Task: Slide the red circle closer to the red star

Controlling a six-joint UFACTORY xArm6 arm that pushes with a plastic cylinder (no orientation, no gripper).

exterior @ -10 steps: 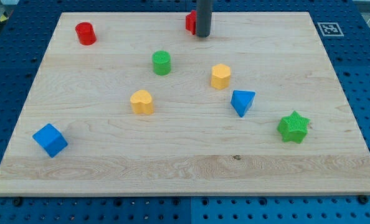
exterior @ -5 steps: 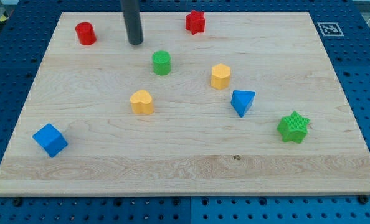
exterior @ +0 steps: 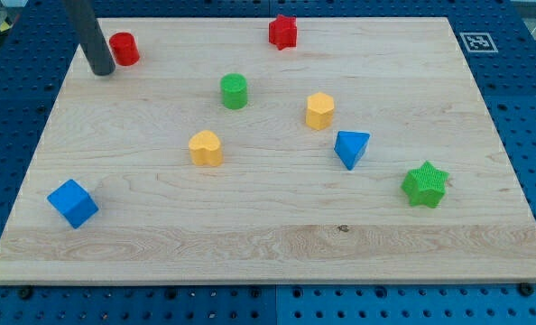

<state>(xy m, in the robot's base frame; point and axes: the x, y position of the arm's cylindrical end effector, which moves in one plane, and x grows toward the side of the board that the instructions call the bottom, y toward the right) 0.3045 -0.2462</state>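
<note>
The red circle (exterior: 124, 48) stands near the board's top left corner. The red star (exterior: 283, 32) stands at the top edge, right of centre, far from the circle. My tip (exterior: 100, 70) rests on the board just left of and slightly below the red circle, close to it; I cannot tell whether it touches. The dark rod rises from the tip to the view's top left.
A green cylinder (exterior: 235, 91), a yellow hexagon (exterior: 319, 110), a yellow heart-like block (exterior: 206, 147), a blue triangle (exterior: 351, 148), a green star (exterior: 425, 184) and a blue cube (exterior: 72, 203) lie on the wooden board (exterior: 268, 244). A marker tag (exterior: 478, 41) sits top right.
My tip has slid left along the top of the board, from beside the red star to the left side of the red circle. No block has moved.
</note>
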